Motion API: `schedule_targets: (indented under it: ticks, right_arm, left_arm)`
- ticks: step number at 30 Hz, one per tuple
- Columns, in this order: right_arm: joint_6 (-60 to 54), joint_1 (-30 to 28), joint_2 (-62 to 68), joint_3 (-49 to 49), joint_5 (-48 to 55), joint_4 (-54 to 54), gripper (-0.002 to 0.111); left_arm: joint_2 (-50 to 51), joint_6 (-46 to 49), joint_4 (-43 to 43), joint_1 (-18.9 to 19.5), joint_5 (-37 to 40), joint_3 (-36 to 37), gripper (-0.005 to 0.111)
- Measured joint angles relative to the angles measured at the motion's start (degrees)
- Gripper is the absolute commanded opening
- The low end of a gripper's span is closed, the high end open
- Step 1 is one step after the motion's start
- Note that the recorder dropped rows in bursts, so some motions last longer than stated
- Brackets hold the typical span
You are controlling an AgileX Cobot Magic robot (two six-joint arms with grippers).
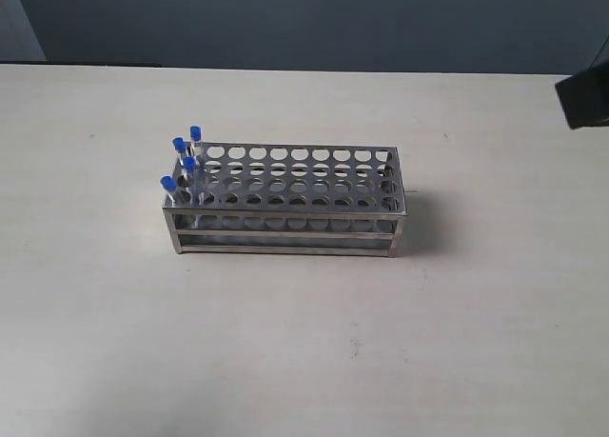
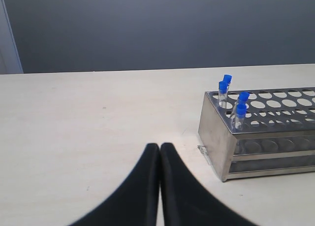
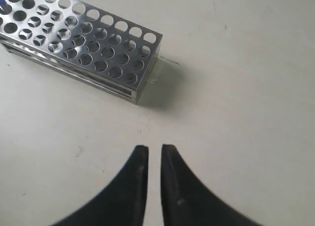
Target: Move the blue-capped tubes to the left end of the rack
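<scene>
The grey metal rack point(image 1: 285, 233) stands mid-table. All the blue-capped tubes point(image 1: 183, 159) stand in the holes at its left end, caps above the top plate. In the left wrist view the rack's end wall point(image 2: 216, 132) and the tubes point(image 2: 240, 110) lie ahead of my left gripper point(image 2: 159, 146), which is shut with nothing in it and hangs over bare table, apart from the rack. My right gripper point(image 3: 155, 148) is narrowly open and empty, off the rack's point(image 3: 83, 44) tube-free end. A sliver of blue cap point(image 3: 1, 3) shows at that frame's edge.
Pale tabletop point(image 1: 304, 351) surrounds the rack on all sides. A dark part of the right arm point(image 1: 584, 96) shows at the right edge of the exterior view. A grey wall point(image 2: 157, 24) rises behind the table's far edge.
</scene>
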Motion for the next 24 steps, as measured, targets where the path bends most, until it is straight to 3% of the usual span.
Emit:
schedule_targets:
  ticks: [2, 4, 6, 8, 13, 21, 24]
  right_arm:
    - [0.0, 0.0, -0.8, 0.9, -1.4, -2.2, 0.011]
    - [0.0, -1.6, -4.6, 5.7, -10.8, -5.1, 0.011]
    - [0.0, -7.9, -11.5, 15.4, -25.5, -5.7, 0.011]
    - [0.0, -18.4, -20.8, 30.3, -43.7, -4.0, 0.011]
    - [0.0, -38.7, -36.0, 57.9, -69.0, -0.6, 0.011]
    - [1.7, -55.0, -50.6, 67.1, -71.7, -0.2, 0.011]
    - [1.9, -56.4, -55.9, 67.1, -65.7, 1.6, 0.011]
  left_arm:
    - [0.0, 0.0, 0.0, 0.0, 0.0, 0.0, 0.001]
    - [0.0, 0.0, 0.0, 0.0, 0.0, 0.0, 0.001]
    - [0.0, 0.0, 0.0, 0.0, 0.0, 0.0, 0.001]
    - [0.0, 0.0, 0.0, 0.0, 0.0, 0.0, 0.001]
    - [0.0, 0.0, 0.0, 0.0, 0.0, 0.0, 0.001]
    - [0.0, 0.0, 0.0, 0.0, 0.0, 0.0, 0.001]
    - [0.0, 0.0, 0.0, 0.0, 0.0, 0.0, 0.001]
